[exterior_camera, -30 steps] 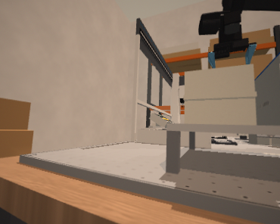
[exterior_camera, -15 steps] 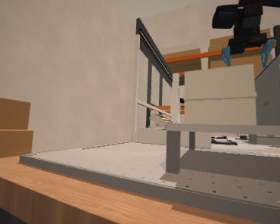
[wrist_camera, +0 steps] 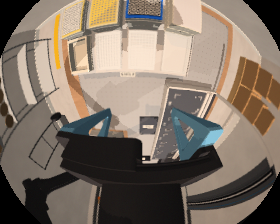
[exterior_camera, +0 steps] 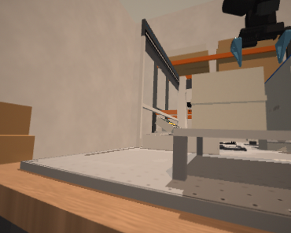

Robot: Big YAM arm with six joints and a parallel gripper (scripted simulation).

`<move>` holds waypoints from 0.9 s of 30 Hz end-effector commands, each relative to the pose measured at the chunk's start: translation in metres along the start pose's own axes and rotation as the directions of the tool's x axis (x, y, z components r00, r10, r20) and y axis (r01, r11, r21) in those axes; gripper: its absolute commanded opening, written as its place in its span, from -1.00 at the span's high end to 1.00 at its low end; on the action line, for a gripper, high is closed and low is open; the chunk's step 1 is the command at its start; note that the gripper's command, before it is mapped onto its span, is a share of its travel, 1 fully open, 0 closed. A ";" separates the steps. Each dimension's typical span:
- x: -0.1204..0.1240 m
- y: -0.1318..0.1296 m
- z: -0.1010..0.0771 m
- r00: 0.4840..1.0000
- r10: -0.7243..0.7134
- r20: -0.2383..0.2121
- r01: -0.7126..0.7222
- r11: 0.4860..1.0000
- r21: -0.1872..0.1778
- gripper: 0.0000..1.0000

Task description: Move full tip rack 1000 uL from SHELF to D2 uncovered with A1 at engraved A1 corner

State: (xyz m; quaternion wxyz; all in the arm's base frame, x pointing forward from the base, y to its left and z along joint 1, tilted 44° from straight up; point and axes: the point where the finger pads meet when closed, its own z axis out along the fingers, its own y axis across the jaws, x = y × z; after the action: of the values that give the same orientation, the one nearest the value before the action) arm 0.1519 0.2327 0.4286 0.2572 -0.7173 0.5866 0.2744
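Observation:
My gripper point(exterior_camera: 261, 49) is open and empty, its blue fingers spread wide in the air above the shelf point(exterior_camera: 234, 135). Under it in the exterior view stands a beige stacked block point(exterior_camera: 228, 98), and to its right a grey item with a blue top edge point(exterior_camera: 283, 98). In the wrist view my gripper point(wrist_camera: 141, 111) looks down from high up. At the far top lies a blue-framed rack point(wrist_camera: 145, 2) showing pale rings on grey. Left of it is a rack showing a yellow plate point(wrist_camera: 104, 10), and further left a grey speckled one point(wrist_camera: 72, 19).
Pale covered items point(wrist_camera: 140, 50) stand in a row nearer to me than the racks. A pale-framed dark panel point(wrist_camera: 180, 119) with white marks lies below the right finger. Brown boxes point(wrist_camera: 253, 92) are at the right. A tall dark frame point(exterior_camera: 156, 59) rises behind the perforated deck point(exterior_camera: 148, 169).

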 end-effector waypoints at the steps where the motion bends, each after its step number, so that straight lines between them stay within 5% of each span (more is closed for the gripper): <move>1: -0.030 -0.005 -0.010 0.999 0.017 0.028 -0.018 1.000 0.024 -1.00; 27: -0.138 -0.004 -0.012 0.999 0.031 0.032 -0.031 0.999 0.011 -1.00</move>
State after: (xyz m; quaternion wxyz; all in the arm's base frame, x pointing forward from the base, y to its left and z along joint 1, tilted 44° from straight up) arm 0.1400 0.3150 0.5072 0.2533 -0.7089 0.5963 0.2786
